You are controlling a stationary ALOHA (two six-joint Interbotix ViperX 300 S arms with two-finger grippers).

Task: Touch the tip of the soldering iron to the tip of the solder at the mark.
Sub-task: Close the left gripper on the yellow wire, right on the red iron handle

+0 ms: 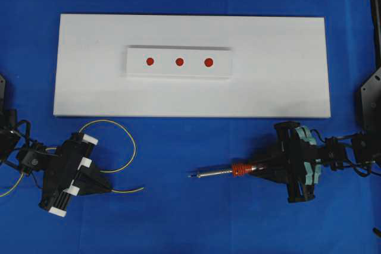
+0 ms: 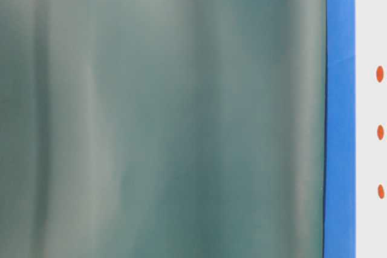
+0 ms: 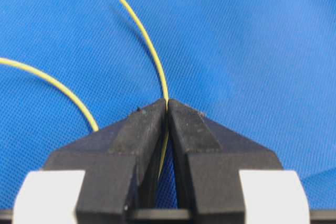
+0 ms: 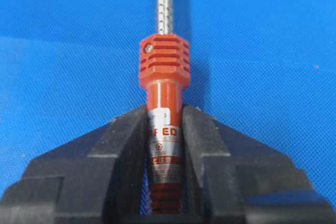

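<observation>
Both tools grip: left tool pinches the solder, right tool clamps the soldering iron.

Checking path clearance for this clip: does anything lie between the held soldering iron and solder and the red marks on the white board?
Nothing visible does. The soldering iron and the solder are held over the blue cloth; only bare cloth and bare white board separate them from the red marks.

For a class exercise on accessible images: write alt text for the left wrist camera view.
A black two-fingered pincer is shut on a thin yellow solder wire, whose free end curves up and away over a blue cloth. Another stretch of the wire arcs in from the left.
</observation>
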